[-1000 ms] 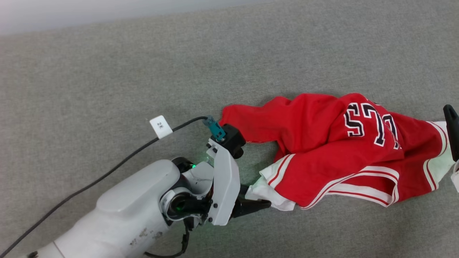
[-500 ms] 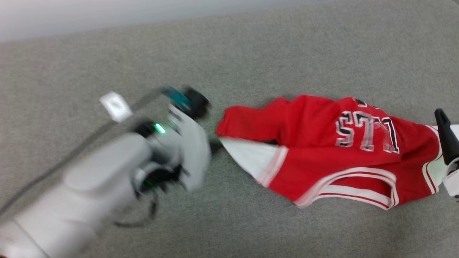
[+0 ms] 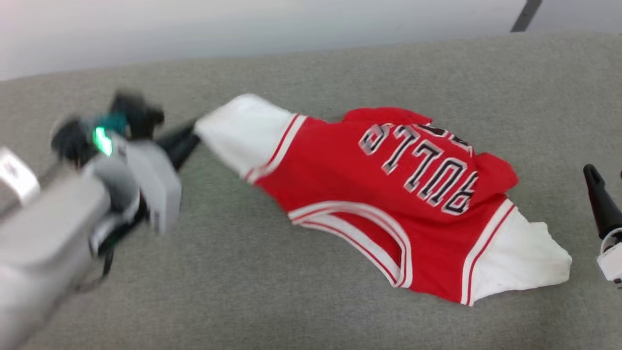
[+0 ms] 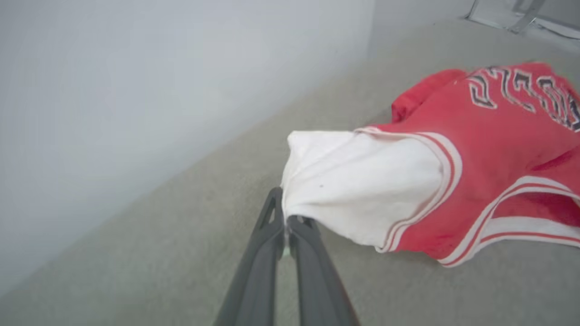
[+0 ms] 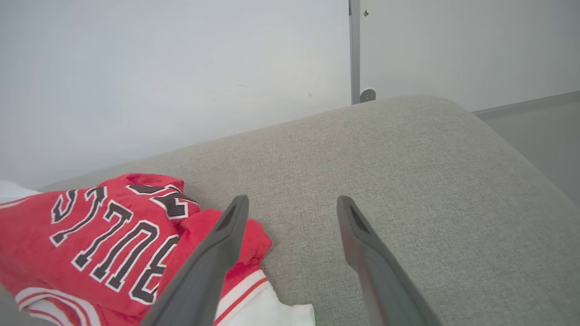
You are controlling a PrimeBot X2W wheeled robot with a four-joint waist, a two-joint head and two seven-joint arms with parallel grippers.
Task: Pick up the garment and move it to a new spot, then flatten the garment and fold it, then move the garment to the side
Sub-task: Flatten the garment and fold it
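Note:
The garment (image 3: 388, 194) is a red jersey with white sleeves, striped trim and black lettering, stretched across the grey cushion. My left gripper (image 3: 192, 136) is shut on the edge of its white left sleeve (image 4: 353, 181), with the two dark fingers pinched together at the cloth (image 4: 286, 222). The sleeve is pulled taut toward the upper left. My right gripper (image 5: 292, 203) stands open just right of the garment (image 5: 118, 235), with nothing between its fingers. One dark fingertip of it (image 3: 595, 192) shows at the right edge of the head view, apart from the other white sleeve (image 3: 525, 257).
The grey upholstered surface (image 3: 291, 291) runs under everything and rounds off at its right end (image 5: 498, 149). A pale wall (image 4: 136, 90) stands close behind it. A metal post (image 5: 355, 50) rises behind the cushion.
My left gripper closed on the white sleeve and pulled it up and to the left, spreading the garment so its lettering shows. The head view also shifted.

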